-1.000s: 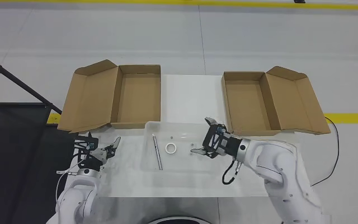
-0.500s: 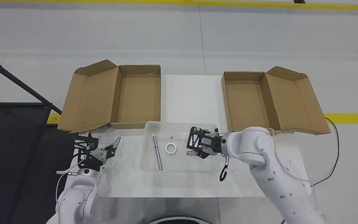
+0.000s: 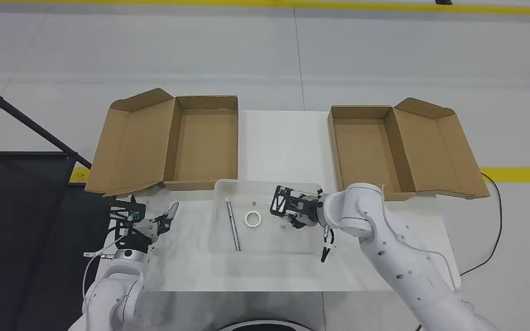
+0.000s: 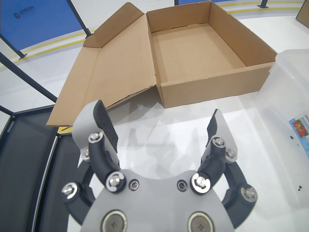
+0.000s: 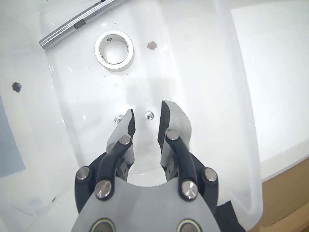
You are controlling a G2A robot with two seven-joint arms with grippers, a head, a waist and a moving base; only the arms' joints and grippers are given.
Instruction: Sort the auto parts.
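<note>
The right gripper [image 5: 147, 112] is held inside the clear plastic bin [image 5: 229, 49], its jaws set to a narrow gap with nothing gripped between them. Just past its fingertips two small silver fasteners [image 5: 149, 115] are seen lying on the bin floor, one in line with the gap and the other beside one fingertip. Farther along the bin floor a metal ring [image 5: 114, 50] is laid flat, and beyond it a metal rod [image 5: 89, 16] is laid at a slant, apart from the ring. From above, the bin [image 3: 269, 184] is found at the middle of the counter [image 3: 281, 141], toward its near edge, with the rod [image 3: 232, 223] in its left part, the ring [image 3: 253, 219] just beside it, and the right gripper [image 3: 281, 207] right of both. The left gripper [image 4: 157, 121] is held wide apart, with nothing in it, over the near left corner of the counter [image 4: 169, 131]; it [image 3: 157, 217] is kept left of the bin. An opened cardboard box [image 3: 203, 141] is placed at the far left corner, its flap spread past the left edge, and a second opened cardboard box [image 3: 368, 157] is placed at the far right corner.
</note>
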